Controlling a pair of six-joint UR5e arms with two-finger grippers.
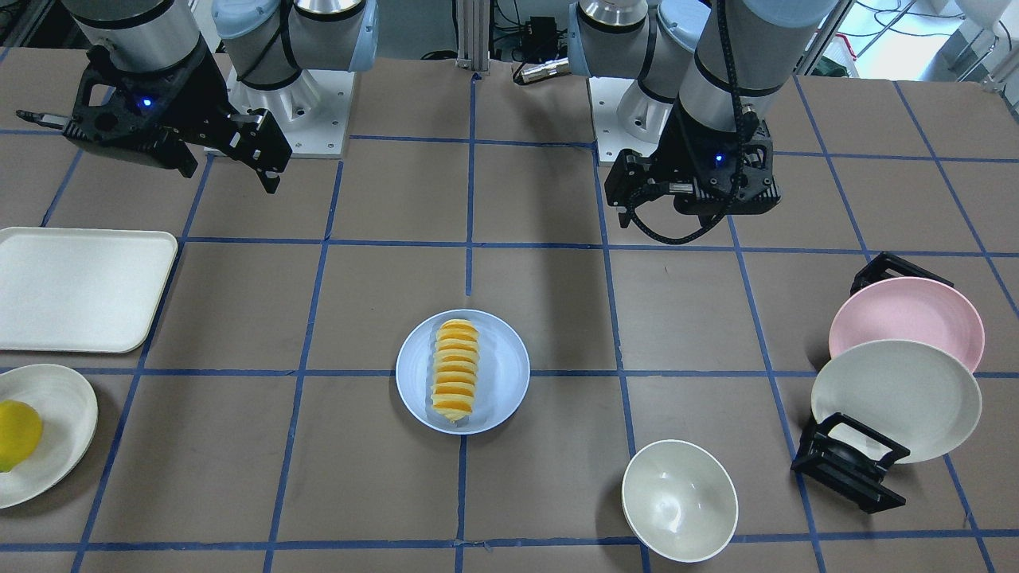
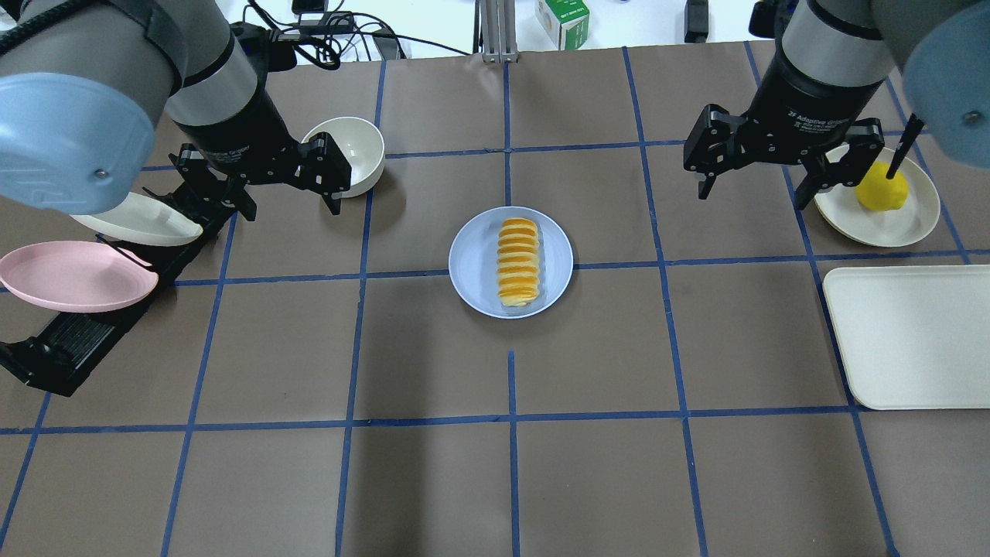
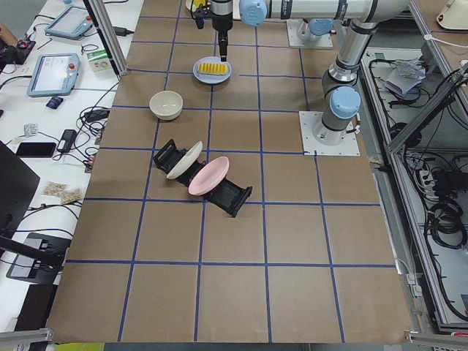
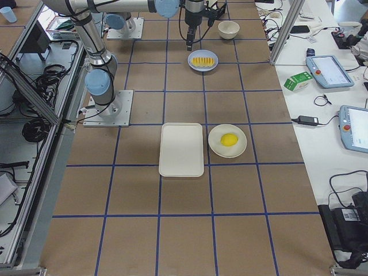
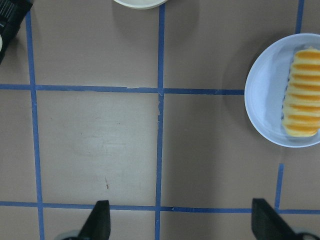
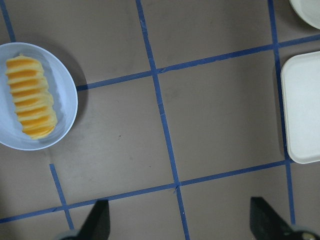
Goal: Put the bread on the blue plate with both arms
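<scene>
The bread [image 2: 518, 261], a ridged yellow-orange loaf, lies lengthwise on the blue plate [image 2: 472, 263] at the table's middle. Both show in the front view too, bread [image 1: 455, 370] on plate [image 1: 509, 374]. My left gripper [image 2: 292, 209] is open and empty, raised above the table to the plate's left near the white bowl. My right gripper [image 2: 752, 197] is open and empty, raised to the plate's right. The left wrist view shows the bread [image 5: 302, 92] at its right edge, the right wrist view shows the bread [image 6: 30, 97] at its left edge. Neither gripper touches the plate or the bread.
A white bowl [image 2: 348, 151] sits by the left gripper. A black rack [image 2: 69, 340] at far left holds a pink plate [image 2: 73, 275] and a cream plate [image 2: 135, 220]. A lemon [image 2: 880, 187] lies on a cream plate [image 2: 920, 220] by the right gripper. A white tray [image 2: 913, 336] lies at right.
</scene>
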